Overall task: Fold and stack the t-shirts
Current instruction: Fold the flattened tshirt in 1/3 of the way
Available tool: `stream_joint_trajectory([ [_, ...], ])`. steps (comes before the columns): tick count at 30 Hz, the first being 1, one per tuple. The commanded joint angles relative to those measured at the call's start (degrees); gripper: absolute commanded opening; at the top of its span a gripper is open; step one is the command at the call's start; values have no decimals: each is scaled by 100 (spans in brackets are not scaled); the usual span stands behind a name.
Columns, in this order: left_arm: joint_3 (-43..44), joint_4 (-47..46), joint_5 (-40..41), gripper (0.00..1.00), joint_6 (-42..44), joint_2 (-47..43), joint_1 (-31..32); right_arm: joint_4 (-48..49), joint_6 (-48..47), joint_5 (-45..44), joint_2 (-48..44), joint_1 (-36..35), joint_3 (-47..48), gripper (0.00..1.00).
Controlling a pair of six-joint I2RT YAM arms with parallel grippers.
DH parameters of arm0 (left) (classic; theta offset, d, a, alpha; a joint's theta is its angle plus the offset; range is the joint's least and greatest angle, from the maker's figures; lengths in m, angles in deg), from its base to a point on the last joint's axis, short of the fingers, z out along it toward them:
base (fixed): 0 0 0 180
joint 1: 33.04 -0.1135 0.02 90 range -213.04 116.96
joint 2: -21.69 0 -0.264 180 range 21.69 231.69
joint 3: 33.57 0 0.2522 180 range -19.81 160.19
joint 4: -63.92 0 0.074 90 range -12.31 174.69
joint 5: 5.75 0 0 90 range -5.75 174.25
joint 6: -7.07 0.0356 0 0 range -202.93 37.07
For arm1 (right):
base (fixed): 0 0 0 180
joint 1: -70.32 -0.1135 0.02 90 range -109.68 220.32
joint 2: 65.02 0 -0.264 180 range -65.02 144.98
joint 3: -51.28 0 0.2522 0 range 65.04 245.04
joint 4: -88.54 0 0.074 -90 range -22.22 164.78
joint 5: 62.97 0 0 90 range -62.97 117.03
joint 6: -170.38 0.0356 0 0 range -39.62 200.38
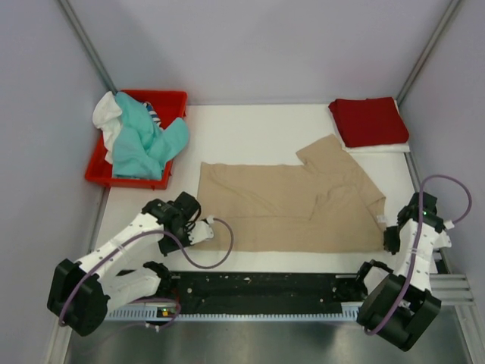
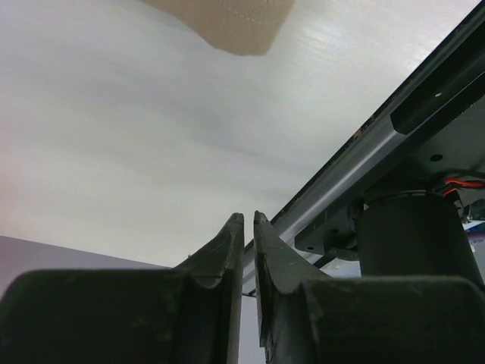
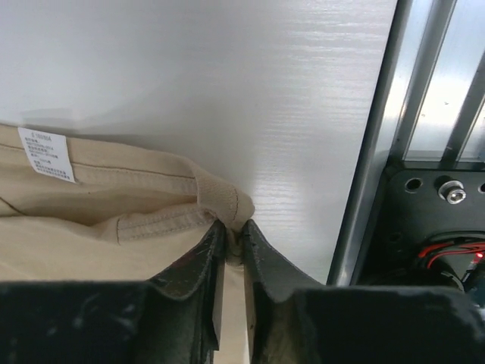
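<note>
The tan-beige t-shirt point(image 1: 295, 201) lies spread flat across the middle of the white table. My right gripper point(image 1: 391, 236) is at its near right corner. In the right wrist view the gripper point(image 3: 231, 226) is shut on a bunched bit of the tan hem point(image 3: 220, 199), and a white label point(image 3: 47, 154) shows at the left. My left gripper point(image 1: 203, 230) is by the shirt's near left corner. In the left wrist view it point(image 2: 247, 220) is shut and empty, with a tan corner point(image 2: 227, 26) some way beyond the fingertips. A folded dark red t-shirt point(image 1: 369, 120) lies on a folded white one point(image 1: 388, 147) at the back right.
A red plastic tray point(image 1: 170, 102) at the back left holds a crumpled teal t-shirt point(image 1: 140, 144) and a white one point(image 1: 106, 114). A black and metal rail point(image 1: 265, 284) runs along the near table edge. Grey walls close in the left, right and back.
</note>
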Motion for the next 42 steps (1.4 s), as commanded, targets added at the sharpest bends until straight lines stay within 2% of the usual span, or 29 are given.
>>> stream_joint_trajectory([
  [1, 346, -333, -479, 22, 131, 65, 37, -118, 143, -425, 177, 38, 269, 23],
  [6, 917, -729, -1754, 37, 8, 408, 239, -83, -243, -557, 161, 38, 892, 67],
  [8, 883, -975, -1913, 40, 25, 540, 432, -4, -384, -523, -32, 38, 1129, 80],
  [9, 804, -1106, -1940, 40, 87, 610, 528, 145, -567, -374, -85, 38, 1218, 81],
  [14, 347, -1722, -1685, 42, 193, 1031, 942, 1094, -1447, 1216, 81, -172, 1420, 81],
  [19, 162, -2012, -1396, 41, 202, 1454, 1109, 1341, -2167, 1358, 327, -830, 1859, 67],
  [23, -22, -2408, -1009, 37, 35, 1884, 1180, 1648, -2529, 2060, 371, -955, 1904, 66],
  [24, -49, -2496, -904, 33, -44, 2024, 1180, 1675, -2547, 2149, 389, -955, 1904, 66],
  [27, -23, -2549, -736, 3, -185, 2411, 1189, 1675, -2599, 2369, 485, -963, 1887, 65],
  [28, -40, -2497, -753, 0, -194, 2482, 1189, 1675, -2626, 2413, 529, -964, 1895, 64],
  [32, -93, -2191, -753, 0, 16, 2273, 1206, 1675, -2749, 2405, 565, -964, 1913, 64],
  [36, 109, -1066, -1622, 0, 579, 1640, 1215, 1667, -2951, 2370, 582, -972, 2079, 64],
  [42, 363, -388, -1614, 0, 764, 1384, 1268, 1675, -3056, 2151, 924, -1340, 2711, 64],
])
